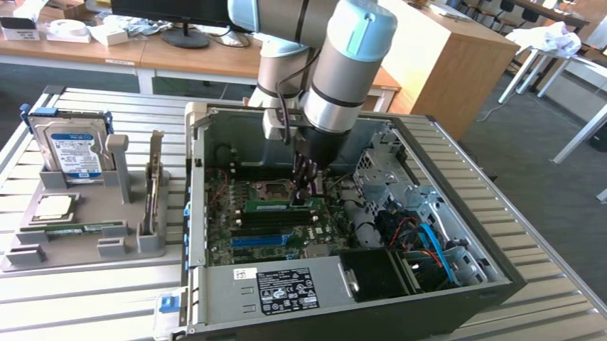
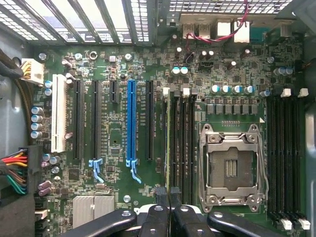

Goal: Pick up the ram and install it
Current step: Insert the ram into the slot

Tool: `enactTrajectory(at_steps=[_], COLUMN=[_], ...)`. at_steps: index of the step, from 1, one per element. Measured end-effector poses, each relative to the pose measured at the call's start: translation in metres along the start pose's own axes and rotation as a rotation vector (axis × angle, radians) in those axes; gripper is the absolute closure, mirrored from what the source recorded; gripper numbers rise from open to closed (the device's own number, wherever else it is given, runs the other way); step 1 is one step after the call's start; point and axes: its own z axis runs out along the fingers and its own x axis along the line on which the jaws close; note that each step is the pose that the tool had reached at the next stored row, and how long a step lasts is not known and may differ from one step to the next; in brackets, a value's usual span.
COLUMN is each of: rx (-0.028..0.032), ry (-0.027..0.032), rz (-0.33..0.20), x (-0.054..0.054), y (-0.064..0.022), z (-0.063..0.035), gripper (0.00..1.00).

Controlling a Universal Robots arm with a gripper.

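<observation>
**Reporter:** What does the pincer (image 2: pixel 170 197) hold inside the open computer case (image 1: pixel 197 177)?

**Photographer:** It is clamped shut on the ram (image 2: pixel 168 143), seen edge-on, poised over the black memory slots (image 2: pixel 183 148) just beside the empty processor socket (image 2: pixel 232 165).

**Reporter:** How will that stick handle?

**Photographer:** Likely light, stiff and brittle. It is best gripped by its long edges at mid-length, clear of chips and contacts, and kept square to the slot.

**Reporter:** And the room around it?

**Photographer:** Tight. White latches (image 2: pixel 185 92) cap the slot ends, expansion slots (image 2: pixel 131 121) line the other side, and the case walls hem the arm in. Freer room lies above the case, over the slatted worktop (image 1: pixel 95 298).
</observation>
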Motion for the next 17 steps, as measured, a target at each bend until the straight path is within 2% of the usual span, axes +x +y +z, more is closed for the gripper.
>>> enactTrajectory(at_steps=[17], rx=[-0.0001], ry=[0.0003], rz=[0.0], x=[-0.0001], y=[-0.0002], z=[0.0062], gripper=[0.89])
